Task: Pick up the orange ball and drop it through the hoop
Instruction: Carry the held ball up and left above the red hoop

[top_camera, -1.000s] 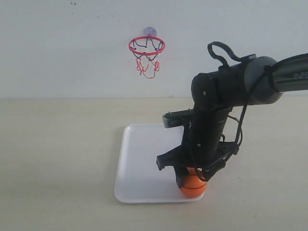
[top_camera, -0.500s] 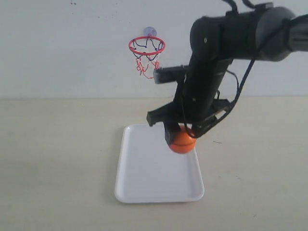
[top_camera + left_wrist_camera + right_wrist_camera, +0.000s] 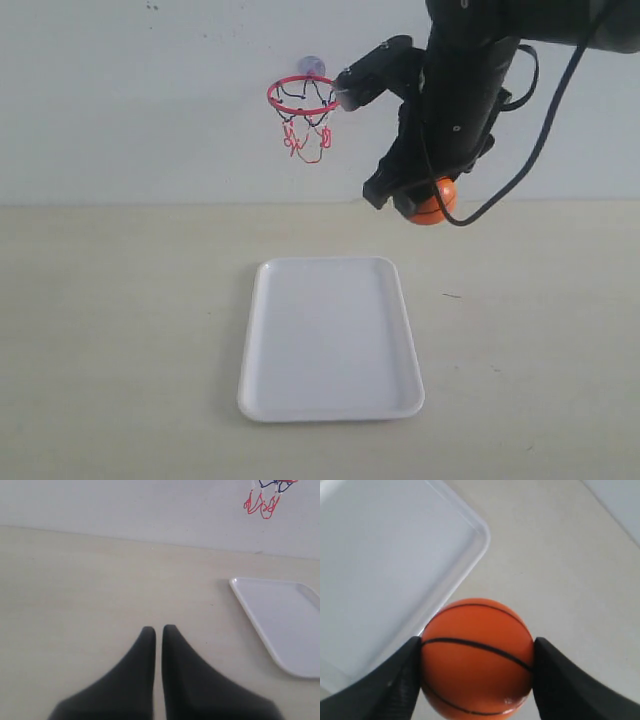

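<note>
The orange ball (image 3: pixel 432 203) with black seam lines hangs high above the table, and my right gripper (image 3: pixel 420 205) is shut on it. The ball is to the right of the hoop and lower than its ring. In the right wrist view the ball (image 3: pixel 476 655) fills the gap between the two black fingers (image 3: pixel 395 680). The hoop (image 3: pixel 305 96), a red ring with a dangling string net, is stuck to the wall at the back; its net (image 3: pixel 265 500) shows in the left wrist view. My left gripper (image 3: pixel 158 629) is shut on nothing, low over the table left of the tray.
A white rectangular tray (image 3: pixel 300 400) lies flat on the beige table under the raised ball, with nothing in it; its edge (image 3: pixel 255 620) and corner (image 3: pixel 470 545) show in both wrist views. The pale wall stands right behind the table.
My right gripper has lifted the ball from the tray's front right corner, up and back toward the wall, ending right of the hoop. The left gripper has not moved.
</note>
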You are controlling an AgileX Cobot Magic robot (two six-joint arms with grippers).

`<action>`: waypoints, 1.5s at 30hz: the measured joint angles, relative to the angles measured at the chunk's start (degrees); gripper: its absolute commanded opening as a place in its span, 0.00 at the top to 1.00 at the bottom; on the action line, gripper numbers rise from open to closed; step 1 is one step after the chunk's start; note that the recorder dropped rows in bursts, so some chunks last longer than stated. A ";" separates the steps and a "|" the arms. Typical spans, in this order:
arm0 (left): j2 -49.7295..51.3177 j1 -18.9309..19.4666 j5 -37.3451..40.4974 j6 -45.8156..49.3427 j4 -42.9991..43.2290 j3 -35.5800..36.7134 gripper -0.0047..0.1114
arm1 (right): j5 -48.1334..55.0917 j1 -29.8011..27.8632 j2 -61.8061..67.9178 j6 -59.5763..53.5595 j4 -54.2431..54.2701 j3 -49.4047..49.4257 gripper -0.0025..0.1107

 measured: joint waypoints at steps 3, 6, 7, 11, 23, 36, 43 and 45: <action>0.00 0.00 0.00 0.00 0.00 0.00 0.92 | -5.53 -2.92 0.12 0.20 0.55 0.00 0.98; 0.00 0.00 0.00 0.00 0.00 0.00 0.92 | -13.33 -7.33 1.56 0.63 6.01 0.00 0.98; 0.00 0.00 0.00 0.00 0.00 0.00 0.92 | -15.52 -8.60 2.18 0.63 8.58 0.00 0.98; 0.00 0.00 0.00 0.00 0.00 0.00 0.92 | -26.04 -13.69 6.03 -7.70 28.33 0.00 0.98; 0.00 0.00 0.00 0.00 0.00 0.00 0.92 | -36.57 -15.48 13.42 -83.87 102.65 -0.21 0.98; 0.00 0.00 0.00 -0.10 0.00 0.00 0.92 | -32.06 -15.46 18.75 -101.56 112.70 -10.85 0.98; 0.00 0.00 0.00 -0.10 0.00 0.00 0.92 | -29.30 -15.46 26.39 -101.10 112.70 -20.85 0.98; 0.00 0.00 0.00 -0.10 0.00 0.00 0.92 | -29.04 -15.46 28.19 -100.21 112.70 -24.49 0.98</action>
